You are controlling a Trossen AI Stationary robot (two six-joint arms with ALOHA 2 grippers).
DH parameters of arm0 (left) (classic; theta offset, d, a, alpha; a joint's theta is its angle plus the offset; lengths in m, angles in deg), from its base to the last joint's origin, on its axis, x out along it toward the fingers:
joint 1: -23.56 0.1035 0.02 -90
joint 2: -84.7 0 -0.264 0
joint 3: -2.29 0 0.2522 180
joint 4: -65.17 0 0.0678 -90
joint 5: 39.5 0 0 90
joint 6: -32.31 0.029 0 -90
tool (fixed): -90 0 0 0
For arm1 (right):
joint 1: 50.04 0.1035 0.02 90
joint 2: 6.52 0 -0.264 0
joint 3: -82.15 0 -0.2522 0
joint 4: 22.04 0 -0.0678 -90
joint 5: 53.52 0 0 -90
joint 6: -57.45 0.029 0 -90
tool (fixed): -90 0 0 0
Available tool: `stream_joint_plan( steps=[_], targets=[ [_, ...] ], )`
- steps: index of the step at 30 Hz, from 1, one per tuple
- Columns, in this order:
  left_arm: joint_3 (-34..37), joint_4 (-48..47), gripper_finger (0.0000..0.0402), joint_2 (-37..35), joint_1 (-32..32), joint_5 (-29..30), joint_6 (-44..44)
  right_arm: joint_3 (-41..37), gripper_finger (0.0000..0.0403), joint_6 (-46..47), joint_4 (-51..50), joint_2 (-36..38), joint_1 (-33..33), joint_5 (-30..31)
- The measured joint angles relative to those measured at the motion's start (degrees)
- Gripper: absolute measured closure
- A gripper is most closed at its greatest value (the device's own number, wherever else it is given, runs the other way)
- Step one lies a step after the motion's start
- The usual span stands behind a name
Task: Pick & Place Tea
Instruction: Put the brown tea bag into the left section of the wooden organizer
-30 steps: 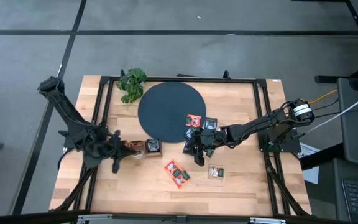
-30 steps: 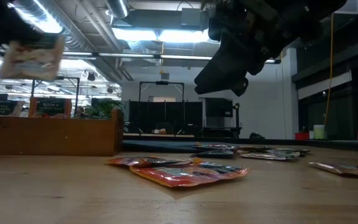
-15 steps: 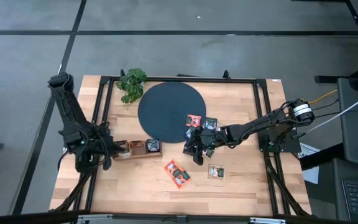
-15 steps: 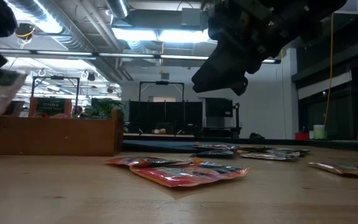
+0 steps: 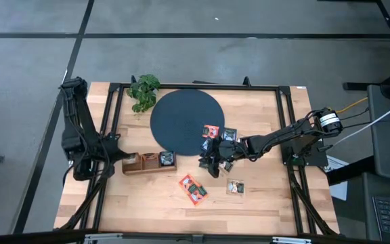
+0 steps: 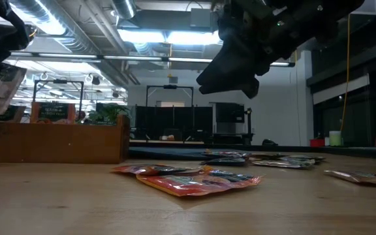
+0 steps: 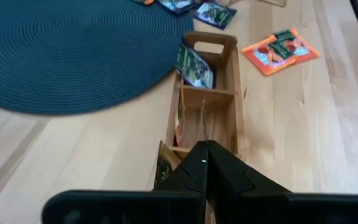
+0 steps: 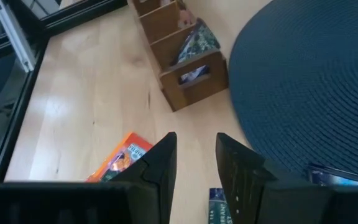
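Left pincer (image 7: 205, 155): clenched on a tea sachet (image 7: 165, 165) (light tan, dark-labelled), at the nine o'clock end of the wooden tray (image 5: 147, 162) on the worktop (image 5: 263, 203). Right pincer (image 8: 196, 163): fingers parted, nothing between them, raised above the sachet cluster (image 5: 223, 139) at the four o'clock rim of the dark mat (image 5: 181, 116). Other sachets: one standing in the tray's three o'clock compartment (image 7: 195, 66), an orange pair (image 5: 192, 188) and a single (image 5: 235, 187) lying loose toward six o'clock.
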Motion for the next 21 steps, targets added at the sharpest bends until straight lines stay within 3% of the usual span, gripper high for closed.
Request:
stream_joint_plan(
  steps=[8, 21],
  targets=[
    [0.05, 0.13, 0.0399, 1.83, 0.18, -0.03, -1.60, 0.00, 0.0289, 0.17, 0.54, 0.00, 0.00, 0.34],
    [0.07, 0.24, 0.0399, 12.63, 0.18, 1.06, -13.53, 0.00, 0.0289, -0.28, 0.77, -0.02, 0.00, 0.48]
  ],
)
